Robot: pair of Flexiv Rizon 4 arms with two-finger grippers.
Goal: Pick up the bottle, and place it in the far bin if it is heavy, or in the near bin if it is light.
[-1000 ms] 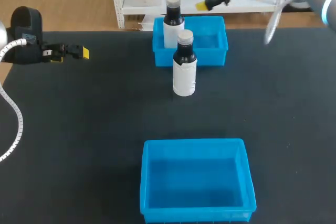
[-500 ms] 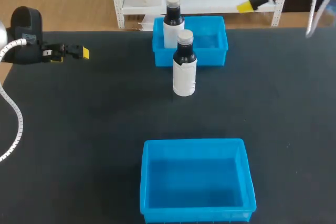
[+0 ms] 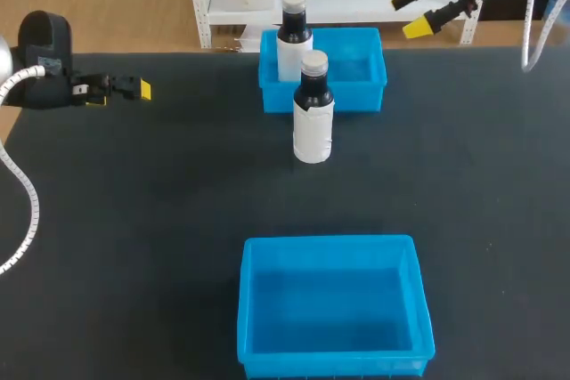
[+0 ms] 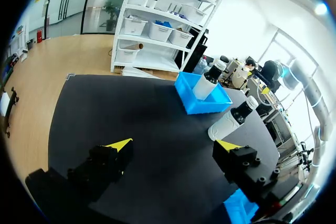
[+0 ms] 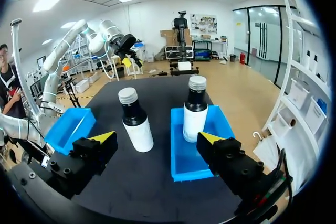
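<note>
Gloss marks the dark round bottle with white label wrap and grey cap (image 3: 313,113), upright on the matte black table (image 3: 134,220) with neither tool touching it. Just behind that bottle sits the far blue plastic bin (image 3: 356,100), rectangular and smooth-walled, with a second bottle of the same kind (image 3: 293,37) upright in its left corner. Well in front of the bottle lies the larger, open-topped near blue plastic bin (image 3: 248,309). The left tool (image 4: 173,144) hangs far left of the bottle, its yellow-tipped black fingers spread wide. The right tool (image 3: 412,12) is behind and right of the bottle, beyond the far bin, fingers apart. Against a second ago, the right tool has swung rightward away from the far bin. The left tool and both bottles have kept their places.
</note>
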